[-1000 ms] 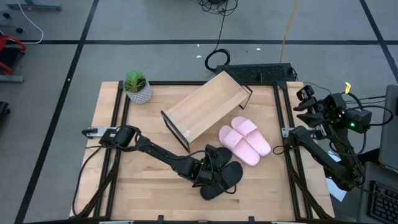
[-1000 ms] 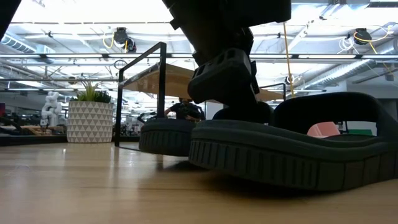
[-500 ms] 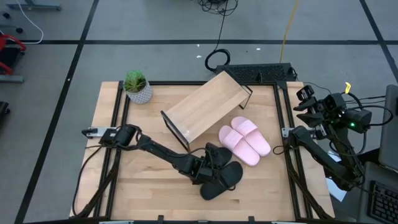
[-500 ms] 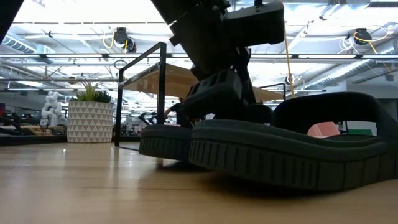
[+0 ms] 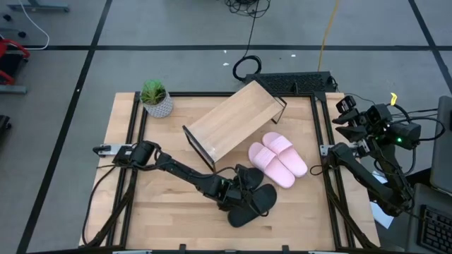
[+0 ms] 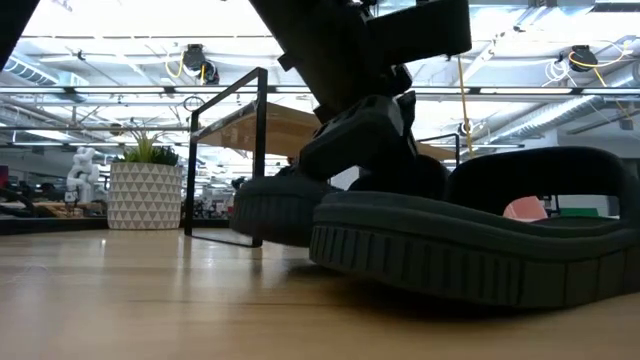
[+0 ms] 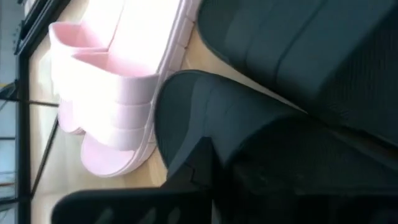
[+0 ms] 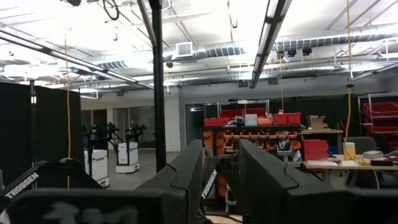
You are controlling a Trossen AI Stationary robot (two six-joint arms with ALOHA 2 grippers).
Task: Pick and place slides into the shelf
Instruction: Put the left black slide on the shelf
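Two black slides [image 5: 256, 203] lie side by side on the wooden table [image 5: 169, 204], near its front. My left gripper [image 5: 242, 188] is shut on the one nearer the shelf [image 6: 285, 205], whose end toward the plant is tipped up. The other black slide [image 6: 470, 240] lies flat. A pale pink pair of slides [image 5: 277, 159] rests on its soles just beyond. The light wooden shelf [image 5: 233, 121] stands aslant at the table's far middle. My right gripper [image 8: 221, 174] is held high beyond the table's right edge, open and holding nothing. My left gripper holds the black slide at its strap [image 7: 236, 130], coming slanting down from the table's left side. One finger [image 7: 199, 171] lies against the strap's edge; the gripper hides the other. The slide's end toward the plant is raised; part of the rest is hidden.
A potted plant [image 5: 155, 97] stands at the far left corner. The shelf's dark-edged end panel [image 6: 258, 150] stands close behind the black slides. Bare tabletop lies to the left and front of the slides. Cables and a dark mat lie beyond the far edge.
My left gripper has shut on the black slide nearer the shelf, staying in place and turning a little. That slide, which lay flat, has its end toward the plant tipped up off the table. The other black slide and the pink pair have not moved.
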